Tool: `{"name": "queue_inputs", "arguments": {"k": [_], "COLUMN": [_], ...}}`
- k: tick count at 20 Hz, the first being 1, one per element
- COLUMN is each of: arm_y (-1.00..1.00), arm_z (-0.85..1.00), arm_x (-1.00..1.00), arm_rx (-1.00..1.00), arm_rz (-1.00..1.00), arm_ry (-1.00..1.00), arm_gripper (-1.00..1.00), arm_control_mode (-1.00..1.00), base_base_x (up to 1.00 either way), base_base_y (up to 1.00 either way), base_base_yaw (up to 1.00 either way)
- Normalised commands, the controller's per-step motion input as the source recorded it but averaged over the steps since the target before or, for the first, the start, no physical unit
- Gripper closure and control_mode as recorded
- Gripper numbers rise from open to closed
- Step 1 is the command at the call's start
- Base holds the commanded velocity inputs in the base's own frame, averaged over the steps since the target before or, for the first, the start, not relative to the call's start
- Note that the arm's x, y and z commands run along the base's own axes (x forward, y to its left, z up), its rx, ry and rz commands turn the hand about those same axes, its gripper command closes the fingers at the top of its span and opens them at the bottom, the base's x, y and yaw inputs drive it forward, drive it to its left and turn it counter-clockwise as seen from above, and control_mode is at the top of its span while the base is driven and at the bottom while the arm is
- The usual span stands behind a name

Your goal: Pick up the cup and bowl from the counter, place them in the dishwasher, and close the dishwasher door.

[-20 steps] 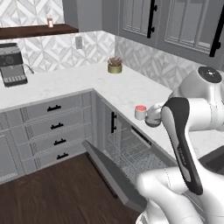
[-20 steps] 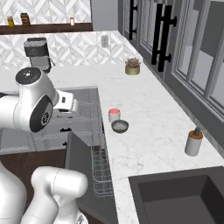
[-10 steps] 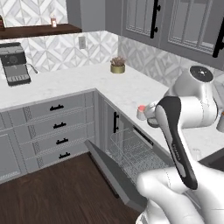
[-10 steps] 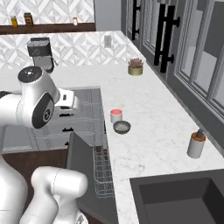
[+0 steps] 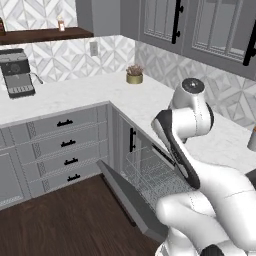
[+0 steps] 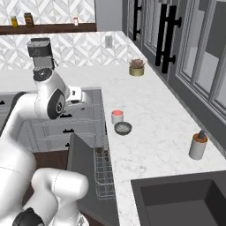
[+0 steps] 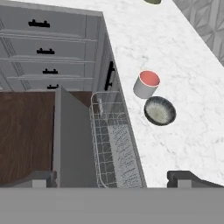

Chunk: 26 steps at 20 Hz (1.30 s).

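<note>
The gripper hangs above the open dishwasher with its jaws spread as wide as they go and nothing between them — in the hand view the two dark fingertips stand far apart at the bottom, one over the door side and one over the counter. In the right base view the hand sits at the end of the white arm, level with the counter's edge and to the left of the cup.

The cup stands upright on the white marble, pale grey outside with its coral-red inside showing, close to the counter's front edge. The bowl lies just beside it, dark-rimmed with a speckled light interior; whether the two touch cannot be told. In the right base view the cup is the farther of the two and the bowl the nearer.

The dishwasher door is down, its grey inner face turned upward, and the wire rack — back inside the dishwasher — holds nothing. From the left base view the rack and the lowered door sit under the counter beside the grey drawer cabinets.

Farther along stand a gold plant pot, a pump bottle near the dark sink, and an espresso machine.
</note>
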Motion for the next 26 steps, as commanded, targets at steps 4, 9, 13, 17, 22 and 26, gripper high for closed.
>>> {"name": "queue_inputs", "arguments": {"k": [4, 9, 13, 17, 22, 26], "arm_y": [0.0, -0.27, -0.33, -0.26, -0.23, -0.24], "arm_z": [-0.4, -0.32, -0.17, -0.17, -0.16, -0.15], "arm_x": [0.86, 0.66, 0.46, 0.27, 0.35, 0.37], "arm_rx": [-0.07, -0.04, -0.01, 0.0, 0.0, 0.0], "arm_rz": [0.0, 0.0, 0.0, 0.0, 0.0, 0.0], "arm_ry": [0.12, 0.04, 0.08, 0.02, 0.02, 0.04], "arm_gripper": [-1.0, -1.0, -1.0, -1.0, -1.0, -1.0], "arm_control_mode": [-1.0, -1.0, -1.0, -1.0, -1.0, -1.0], "base_base_x": [0.0, 0.0, 0.0, 0.0, 0.0, 0.0], "base_base_y": [0.0, 0.0, 0.0, 0.0, 0.0, 0.0], "base_base_yaw": [0.0, 0.0, 0.0, 0.0, 0.0, 0.0]}}
